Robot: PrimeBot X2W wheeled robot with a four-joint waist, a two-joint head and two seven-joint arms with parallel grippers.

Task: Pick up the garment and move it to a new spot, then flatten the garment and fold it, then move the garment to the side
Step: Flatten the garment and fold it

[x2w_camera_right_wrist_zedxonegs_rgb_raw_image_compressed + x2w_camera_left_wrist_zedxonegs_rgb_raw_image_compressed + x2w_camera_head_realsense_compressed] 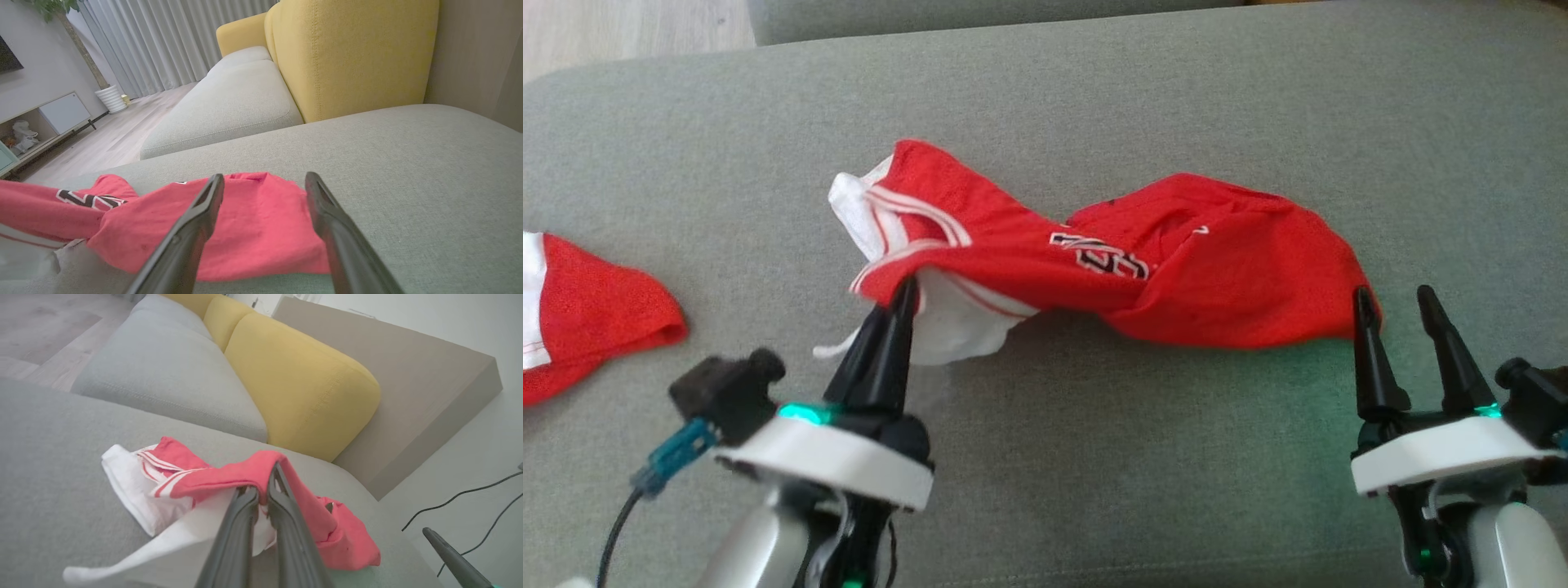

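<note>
Red garment [1217, 269] (crumpled): left jaws pinching its raised edge, right jaws spread over its other end.

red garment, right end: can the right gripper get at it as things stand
Probably yes. The right gripper is open, and its fingers point at the right edge of the red garment. The cloth lies between them, with nothing in the way.

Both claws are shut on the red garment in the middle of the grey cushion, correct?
Not quite. Only the left claw is shut on the garment. The right claw is open, its two fingers spread apart at the garment's edge, as the right wrist view shows. The garment is in the middle of the grey cushion, as stated.
</note>
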